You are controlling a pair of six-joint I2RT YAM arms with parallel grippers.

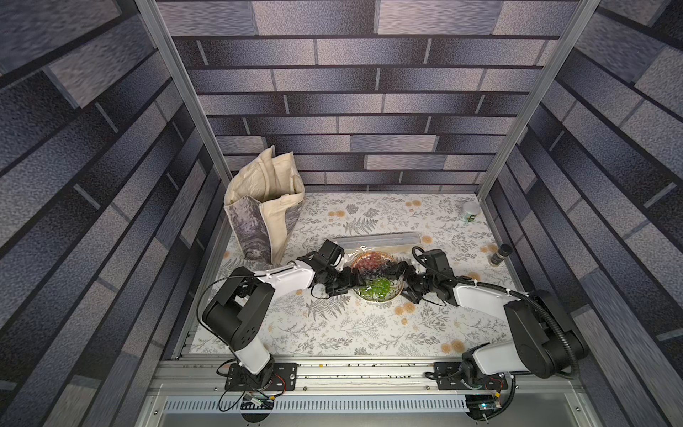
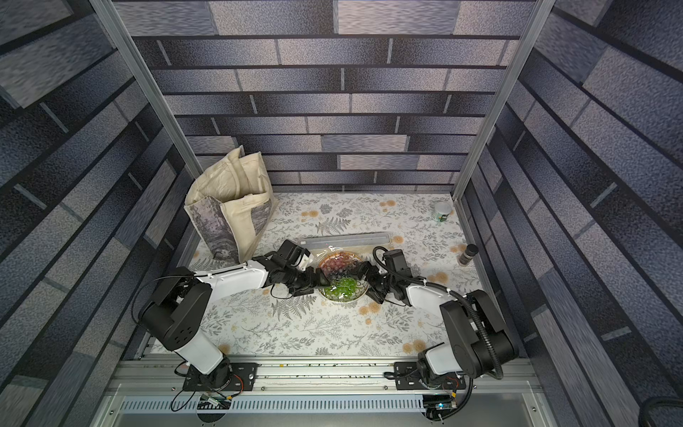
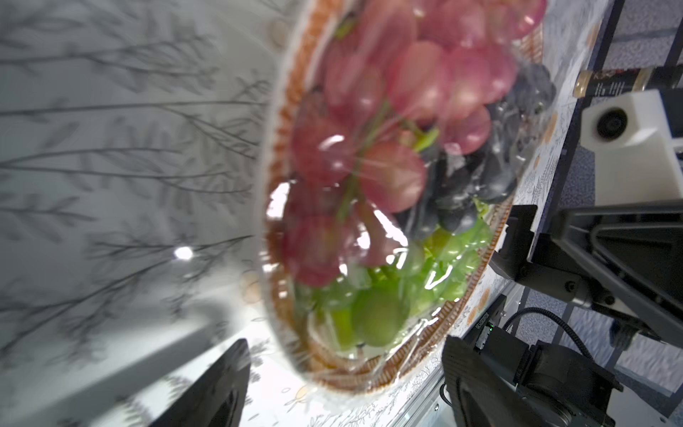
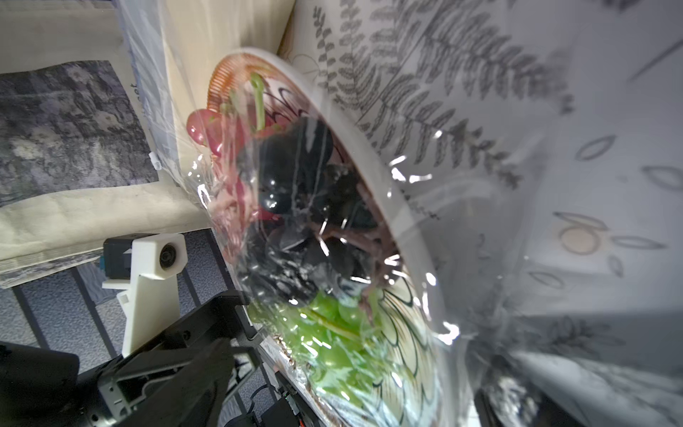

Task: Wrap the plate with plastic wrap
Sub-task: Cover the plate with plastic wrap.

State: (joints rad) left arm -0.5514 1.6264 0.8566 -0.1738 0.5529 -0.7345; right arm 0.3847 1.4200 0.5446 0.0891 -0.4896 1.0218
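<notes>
Plate [image 1: 391,292] between left pincer [image 1: 354,283], right pincer [image 1: 403,281]

Both top views high overhead, looking down on whole table [image 1: 332,332], wrist views close on plate [image 3: 284,118] from opposite sides

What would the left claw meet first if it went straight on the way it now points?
The left claw points at the plate. It would likely first meet the plastic wrap covering its near rim, then the grapes. How near is unclear.
</notes>
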